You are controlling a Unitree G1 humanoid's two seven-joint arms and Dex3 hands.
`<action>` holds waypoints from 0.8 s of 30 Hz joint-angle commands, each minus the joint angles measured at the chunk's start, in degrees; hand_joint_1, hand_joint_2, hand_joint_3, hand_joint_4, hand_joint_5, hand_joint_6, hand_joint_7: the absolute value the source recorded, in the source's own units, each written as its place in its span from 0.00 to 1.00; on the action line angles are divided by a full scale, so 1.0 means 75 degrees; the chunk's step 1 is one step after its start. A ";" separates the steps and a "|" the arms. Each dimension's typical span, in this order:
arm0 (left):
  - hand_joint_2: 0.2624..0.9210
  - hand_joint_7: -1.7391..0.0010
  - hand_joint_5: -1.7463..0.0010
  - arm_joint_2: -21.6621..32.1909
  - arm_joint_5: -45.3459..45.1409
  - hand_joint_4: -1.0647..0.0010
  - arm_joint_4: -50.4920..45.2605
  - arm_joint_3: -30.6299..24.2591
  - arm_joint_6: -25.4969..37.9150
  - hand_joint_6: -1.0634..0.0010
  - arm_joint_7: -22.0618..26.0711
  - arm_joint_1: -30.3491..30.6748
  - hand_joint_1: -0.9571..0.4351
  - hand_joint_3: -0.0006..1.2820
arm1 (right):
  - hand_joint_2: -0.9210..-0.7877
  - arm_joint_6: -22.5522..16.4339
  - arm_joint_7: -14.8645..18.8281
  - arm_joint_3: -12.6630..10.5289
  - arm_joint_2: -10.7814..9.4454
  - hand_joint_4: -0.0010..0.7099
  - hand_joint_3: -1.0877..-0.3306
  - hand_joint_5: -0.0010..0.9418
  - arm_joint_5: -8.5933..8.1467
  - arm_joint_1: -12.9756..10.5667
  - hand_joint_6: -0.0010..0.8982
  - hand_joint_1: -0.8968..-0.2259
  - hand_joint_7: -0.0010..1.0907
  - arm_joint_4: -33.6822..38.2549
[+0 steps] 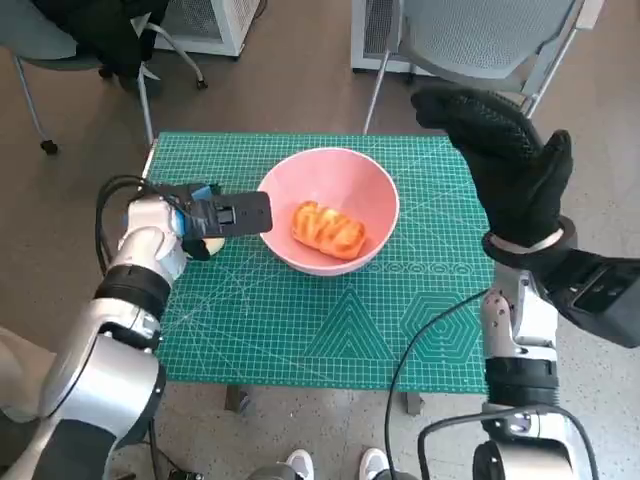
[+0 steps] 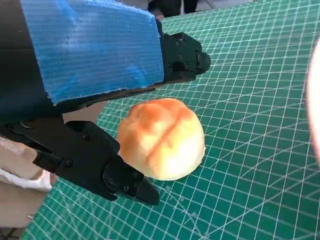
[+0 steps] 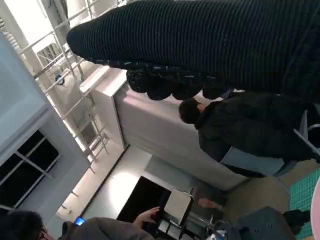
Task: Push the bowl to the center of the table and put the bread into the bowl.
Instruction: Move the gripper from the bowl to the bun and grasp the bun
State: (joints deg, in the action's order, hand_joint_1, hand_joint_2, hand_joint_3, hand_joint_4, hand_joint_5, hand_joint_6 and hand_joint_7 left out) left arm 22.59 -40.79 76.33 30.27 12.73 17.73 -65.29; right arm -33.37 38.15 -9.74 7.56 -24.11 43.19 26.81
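1. Pink bowl (image 1: 330, 185) sits near the middle of the green cutting mat (image 1: 300, 330), toward its far half; upright; a sliver of its rim shows at the edge of the left wrist view (image 2: 315, 115).
2. Inside the bowl: an oblong glazed bread (image 1: 327, 229), golden-brown, lying on the bowl's floor on the side nearer the robot.
3. Second piece, a round bun (image 2: 162, 137), pale golden with a scored top, rests on the mat just beside the bowl on the robot's left; in the head view it is mostly hidden under the hand, only a pale bit shows (image 1: 212, 245).
4. Left hand (image 1: 215, 218) over the round bun, blue tape up; black fingers (image 2: 90, 160) spread on both sides of the bun, not clamped; whether they touch it, cannot tell; nothing lifted.
5. Right hand (image 1: 510, 165) raised above the mat's far right corner, glove upright, fingers loose and apart, holding nothing; seen as a dark band in the right wrist view (image 3: 210, 45).
6. Right wrist view also shows a person in a dark jacket (image 3: 245, 132) beside a pale cabinet (image 3: 150, 135).
7. Grey chair (image 1: 480, 40) beyond the table's far edge; wood-tone floor (image 1: 300, 70) around.
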 commanded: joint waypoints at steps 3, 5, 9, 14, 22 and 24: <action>0.72 0.99 0.05 -0.0035 0.0230 0.67 0.0087 -0.0196 -0.0052 0.80 -0.0594 0.0298 0.63 0.02 | 0.00 0.0066 0.0014 0.0010 0.0041 0.06 0.40 0.00 0.0044 -0.0210 0.00 0.27 0.24 -0.0041; 0.73 0.99 0.02 -0.0041 0.0256 0.65 0.0085 -0.0222 -0.0069 0.79 -0.0691 0.0339 0.64 0.02 | 0.00 0.0070 0.0022 0.0007 0.0049 0.06 0.41 0.00 0.0038 -0.0214 0.00 0.27 0.24 -0.0044; 0.74 0.99 0.01 -0.0055 0.0316 0.64 0.0067 -0.0292 -0.0103 0.77 -0.0908 0.0436 0.66 0.02 | 0.00 0.0077 0.0018 0.0004 0.0062 0.07 0.41 0.00 0.0043 -0.0211 0.00 0.27 0.24 -0.0045; 0.71 0.97 0.16 -0.0067 0.0262 0.44 0.0034 -0.0214 -0.0167 0.65 -0.1238 0.0526 0.85 0.22 | 0.00 0.0102 0.0009 0.0006 0.0069 0.07 0.41 0.00 0.0043 -0.0203 0.00 0.27 0.24 -0.0051; 0.92 0.42 0.34 -0.0009 -0.0205 0.30 0.0039 0.0310 -0.0256 0.45 -0.1787 0.0649 0.73 0.11 | 0.00 0.0119 0.0034 -0.0010 0.0076 0.07 0.41 0.00 0.0010 -0.0182 0.01 0.27 0.24 0.0001; 0.93 0.35 0.37 0.0015 -0.0193 0.27 0.0035 0.0317 -0.0247 0.46 -0.1812 0.0658 0.70 0.10 | 0.00 0.0124 0.0040 -0.0016 0.0077 0.07 0.41 0.00 -0.0002 -0.0178 0.01 0.27 0.24 0.0011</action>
State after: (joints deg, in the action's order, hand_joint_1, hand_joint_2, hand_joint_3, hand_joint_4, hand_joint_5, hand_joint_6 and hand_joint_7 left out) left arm 22.40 -41.55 76.47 31.91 10.87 4.92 -61.76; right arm -33.22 38.16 -9.79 7.83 -24.18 43.10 26.55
